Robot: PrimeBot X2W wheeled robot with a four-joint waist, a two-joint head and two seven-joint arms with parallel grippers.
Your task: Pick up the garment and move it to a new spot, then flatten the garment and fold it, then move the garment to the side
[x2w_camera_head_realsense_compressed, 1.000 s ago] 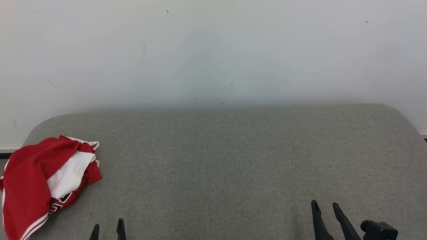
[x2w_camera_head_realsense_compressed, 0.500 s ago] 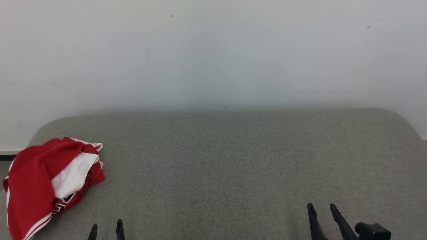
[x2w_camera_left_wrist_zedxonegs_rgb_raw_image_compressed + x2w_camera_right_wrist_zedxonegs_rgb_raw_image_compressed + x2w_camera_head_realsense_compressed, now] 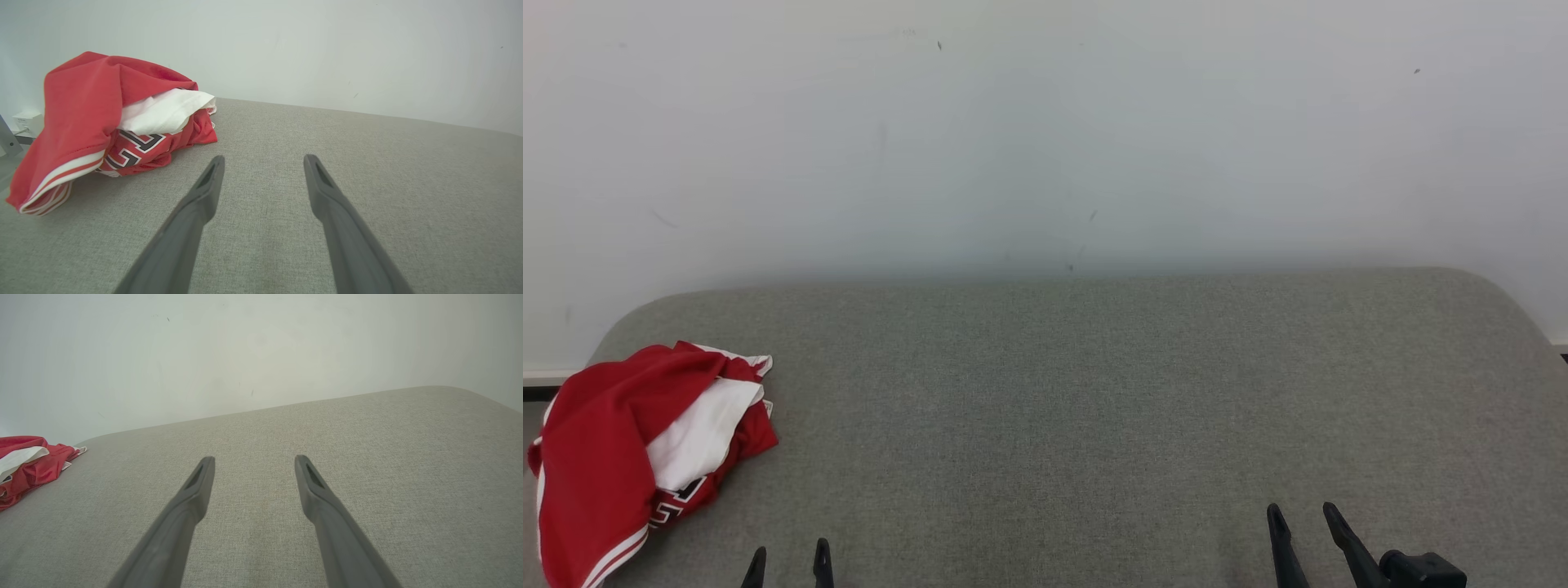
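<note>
Lying crumpled at the left end of the grey cushioned surface (image 3: 1094,408), the red-and-white jersey (image 3: 629,449) sits untouched; left gripper (image 3: 788,563) and right gripper (image 3: 1298,523) hover, fingers spread apart, both empty.

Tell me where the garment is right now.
In the head view the garment lies crumpled at the left edge of the grey surface, ahead-left of the left gripper, untouched.

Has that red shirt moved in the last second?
No. The garment lies at the same left end of the grey cushion; cushion edge and wall specks slid down with it, so the camera moved.
</note>
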